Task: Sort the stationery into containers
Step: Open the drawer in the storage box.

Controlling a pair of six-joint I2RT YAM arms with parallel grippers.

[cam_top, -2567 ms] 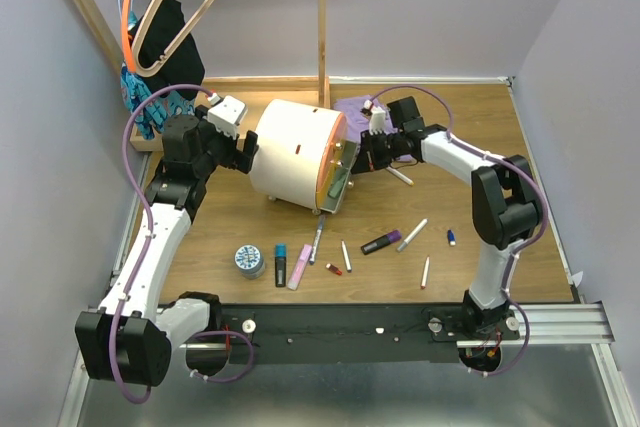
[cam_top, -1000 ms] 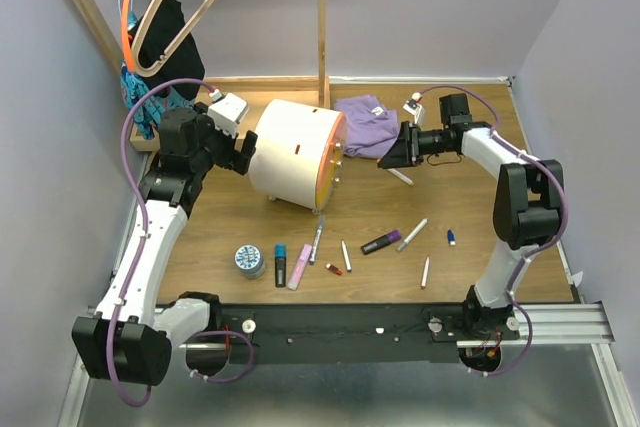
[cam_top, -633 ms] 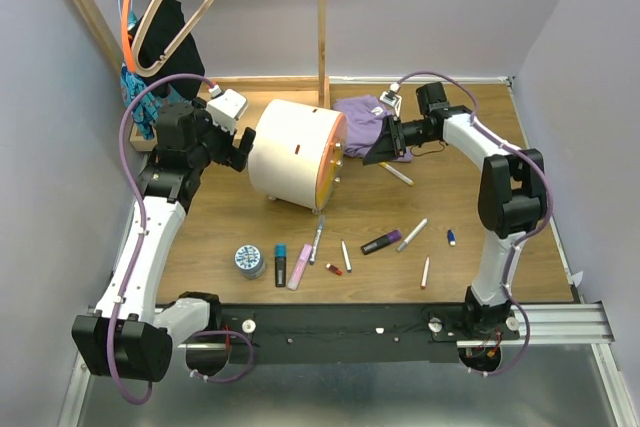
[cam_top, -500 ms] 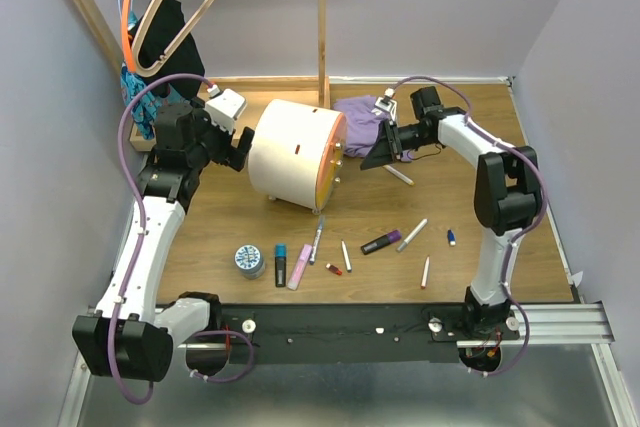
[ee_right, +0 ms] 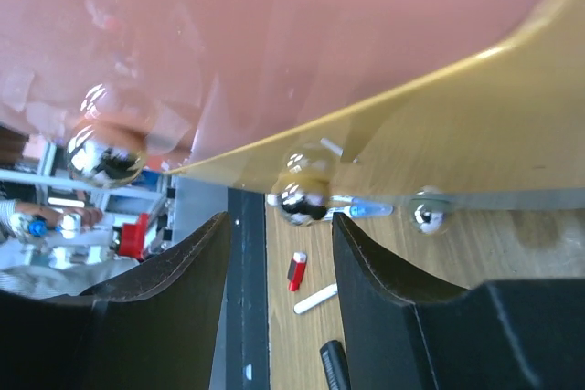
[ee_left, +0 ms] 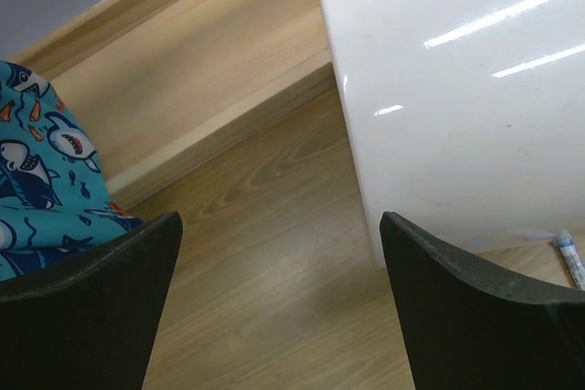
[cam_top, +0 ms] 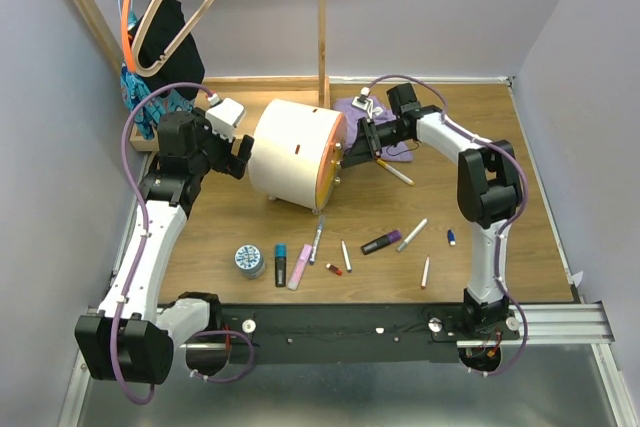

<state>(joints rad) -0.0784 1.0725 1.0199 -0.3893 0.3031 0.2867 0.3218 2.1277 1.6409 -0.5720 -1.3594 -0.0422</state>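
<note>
The cream-white drum container (cam_top: pixel 293 150) lies in the middle of the table with its orange face (cam_top: pixel 333 162) turned to the right. My right gripper (cam_top: pixel 350 155) is open right at that face. In the right wrist view a chrome knob (ee_right: pixel 302 201) on the glossy orange face (ee_right: pixel 274 34) sits just ahead of the gap between the fingertips. My left gripper (cam_top: pixel 240 153) stands wide open beside the drum's left wall (ee_left: pixel 457 89), holding nothing. The stationery lies along the front: round tin (cam_top: pixel 250 260), pink marker (cam_top: pixel 300 267), black marker (cam_top: pixel 380 242), white pens (cam_top: pixel 412 235).
A purple cloth (cam_top: pixel 360 109) lies behind the right arm, with a white pen (cam_top: pixel 397 175) beside it. A wooden tray (ee_left: pixel 201 125) with shark-print fabric (ee_left: pixel 46 180) is at the back left. A wooden post (cam_top: pixel 322 17) and hangers stand at the back; a black rail (cam_top: pixel 330 322) runs along the front.
My right gripper has swung left from beside the purple cloth to the drum's orange face. The left arm has barely shifted.
</note>
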